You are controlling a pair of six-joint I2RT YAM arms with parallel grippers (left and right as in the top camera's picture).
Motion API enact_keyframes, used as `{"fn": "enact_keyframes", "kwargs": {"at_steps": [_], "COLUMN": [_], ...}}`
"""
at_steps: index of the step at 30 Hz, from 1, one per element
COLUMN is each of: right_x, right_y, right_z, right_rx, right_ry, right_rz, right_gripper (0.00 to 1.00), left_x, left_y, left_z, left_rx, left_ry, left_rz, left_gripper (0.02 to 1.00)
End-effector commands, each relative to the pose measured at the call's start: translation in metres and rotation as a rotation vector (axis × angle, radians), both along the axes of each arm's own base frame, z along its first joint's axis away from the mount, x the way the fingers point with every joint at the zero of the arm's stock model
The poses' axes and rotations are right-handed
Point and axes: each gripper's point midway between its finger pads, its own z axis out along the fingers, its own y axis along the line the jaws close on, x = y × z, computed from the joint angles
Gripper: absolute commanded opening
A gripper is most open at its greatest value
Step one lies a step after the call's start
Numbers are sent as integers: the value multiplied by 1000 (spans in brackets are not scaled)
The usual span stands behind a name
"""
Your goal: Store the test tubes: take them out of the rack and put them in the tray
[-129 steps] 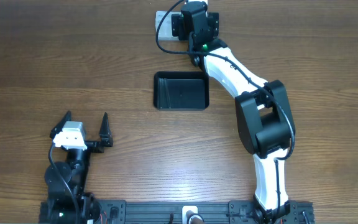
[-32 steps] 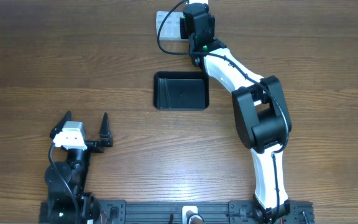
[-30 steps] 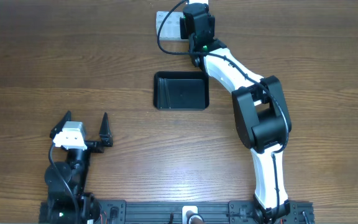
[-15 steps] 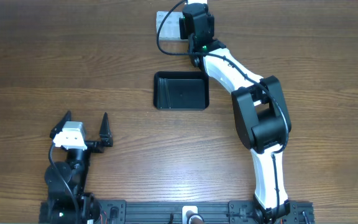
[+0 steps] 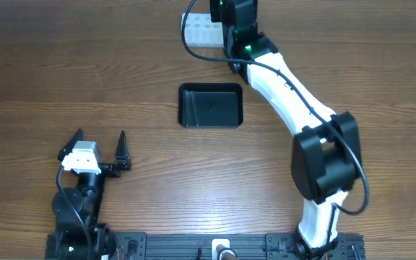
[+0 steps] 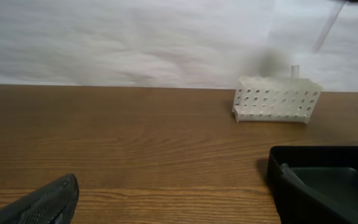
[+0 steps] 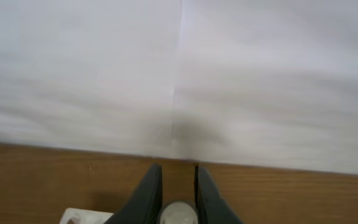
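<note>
The white perforated rack (image 5: 199, 30) stands at the table's far edge; in the left wrist view the rack (image 6: 276, 99) holds one upright clear tube (image 6: 294, 70). My right gripper (image 5: 220, 9) hangs lifted above the rack's right end, shut on a test tube (image 7: 179, 213) whose round top shows between the fingers (image 7: 148, 193). From the left wrist view that held tube (image 6: 325, 28) hangs tilted in the air, clear of the rack. The black tray (image 5: 210, 106) lies just in front of the rack. My left gripper (image 5: 98, 141) rests open near the left front, holding nothing.
A white wall backs the table's far edge behind the rack. A black cable (image 5: 188, 48) loops from the right wrist past the rack's near side. Bare wood spreads left of the tray and across the middle.
The right gripper has risen from the rack with a test tube in it, and the right arm has stretched out farther. The left arm has not moved.
</note>
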Motion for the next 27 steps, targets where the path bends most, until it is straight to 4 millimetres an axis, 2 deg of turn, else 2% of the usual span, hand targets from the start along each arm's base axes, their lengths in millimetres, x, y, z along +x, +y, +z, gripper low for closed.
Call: {"fn": "enact_keyframes", "kwargs": {"at_steps": [1,5,14,21,23,27], "right_x": [-40,-66,-110,-120,-125,-129], "right_y": [0,4,44,73,82,81], "right_z": [66,46,-49,-126,-156,-177], "right_rx": [8,47,223,314,331,317], "right_ry": [-25,118,552,786,868,923], "right_rz": [11,10,157,209,227,213], "right_gripper": [80,64,56,36,23,25], "left_x": [0,0,0,0,0,0], "left_y": [-2,-2,-2,-2,-2,-2], "left_z": [-1,-1,-1,-1,-1,-1], "left_rx": [13,13,13,13,13,13], "left_ry": [-2,-2,-2,-2,-2,-2], "left_rz": [-13,-13,-13,-13,-13,-13], "left_gripper": [1000,1000,998,1000,1000,996]}}
